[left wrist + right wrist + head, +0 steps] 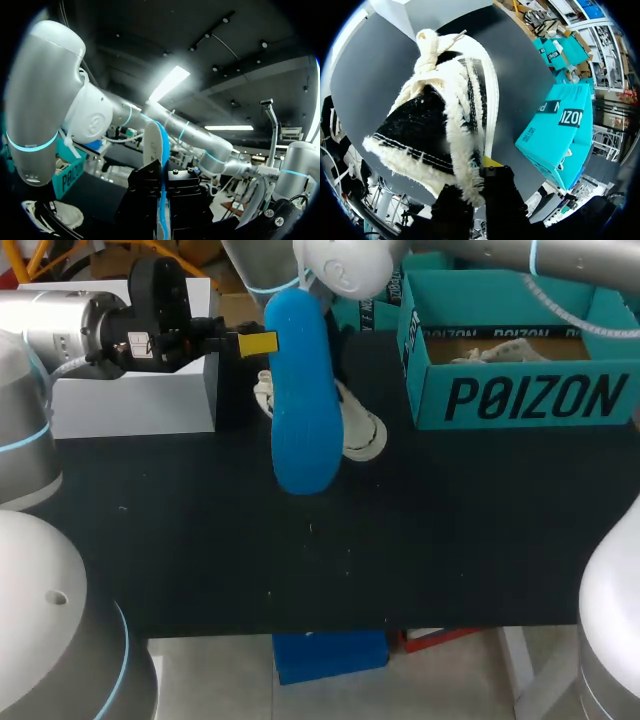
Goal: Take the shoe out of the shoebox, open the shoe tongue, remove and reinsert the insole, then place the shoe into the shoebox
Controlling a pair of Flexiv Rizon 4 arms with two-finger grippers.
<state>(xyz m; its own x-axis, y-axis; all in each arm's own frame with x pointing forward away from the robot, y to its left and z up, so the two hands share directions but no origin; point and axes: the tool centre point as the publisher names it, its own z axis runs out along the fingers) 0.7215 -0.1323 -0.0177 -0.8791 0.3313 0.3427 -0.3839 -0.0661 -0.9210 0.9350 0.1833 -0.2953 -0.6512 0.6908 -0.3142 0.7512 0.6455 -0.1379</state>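
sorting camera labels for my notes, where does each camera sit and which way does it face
Head: above and behind, looking down on the table; left arm and right arm come in from the sides.
Left wrist: on the left arm, looking along the left tool across the table, past the blue insole it holds, at the right arm.
Right wrist: on the right arm, looking down along the right tool at the shoe it grips.
Shared: the teal shoebox shows in all three.
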